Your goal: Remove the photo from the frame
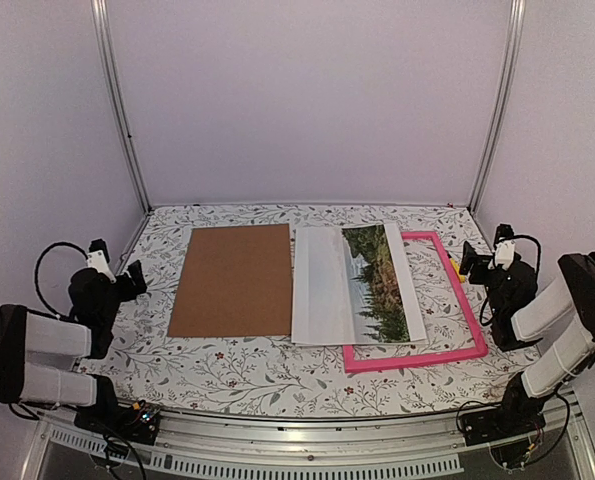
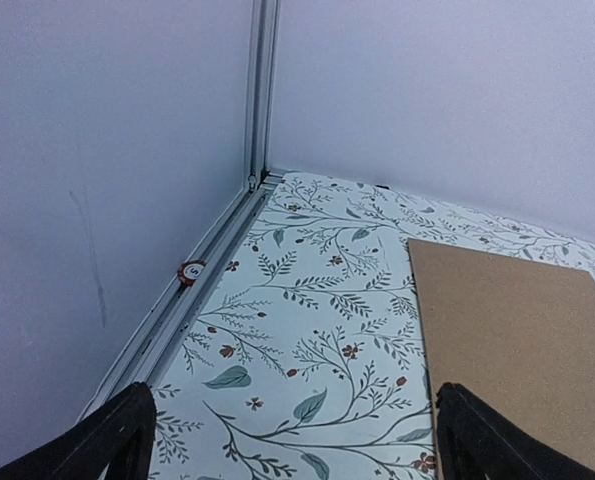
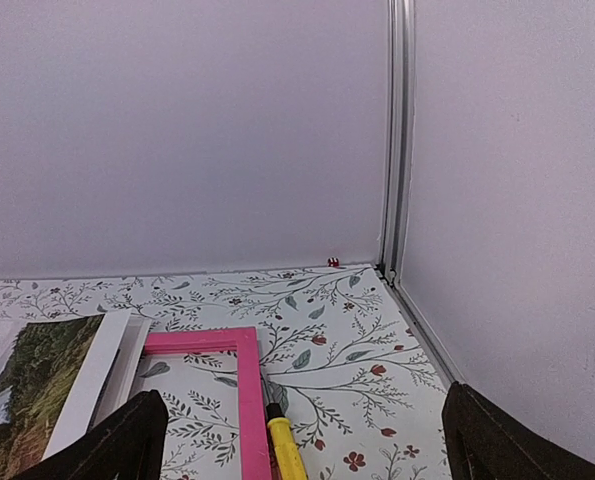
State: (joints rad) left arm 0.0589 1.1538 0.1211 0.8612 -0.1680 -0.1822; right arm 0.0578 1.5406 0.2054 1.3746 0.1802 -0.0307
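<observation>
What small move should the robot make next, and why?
Probably bring the right gripper, fingers open, over to the white-bordered landscape photo sheet and slide it left: it lies across the left side of the thin pink rectangular frame, nearest that arm.

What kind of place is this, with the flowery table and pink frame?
Most likely a robot test booth: plain white panels on aluminium posts box in a floral-covered table, two robot arms sit at its near edge, and a pink frame, photo and backing board are laid out as props.
</observation>
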